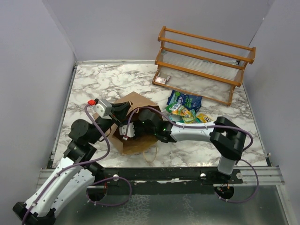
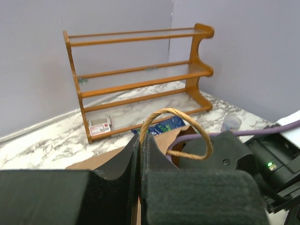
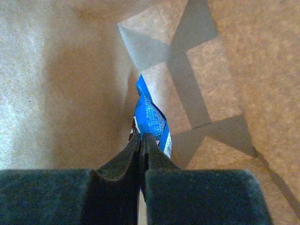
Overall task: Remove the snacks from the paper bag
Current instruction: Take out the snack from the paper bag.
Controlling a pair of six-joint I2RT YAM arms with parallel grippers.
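Surface [image 1: 108, 82]: white-grey marble pattern, lilac walls around it, a slatted wooden rack [image 1: 206, 61] at the back.
Top view only: loose snacks [image 1: 185, 108], shiny foil, lay heaped just right of the paper bag [image 1: 138, 99].
Left wrist view: left end effector [image 2: 140, 140] was pressed together on the bag's twisted loop handle [image 2: 174, 111].
Right wrist view: inside the creased kraft bag, right end effector [image 3: 140, 139] pinched a blue packet [image 3: 151, 119].
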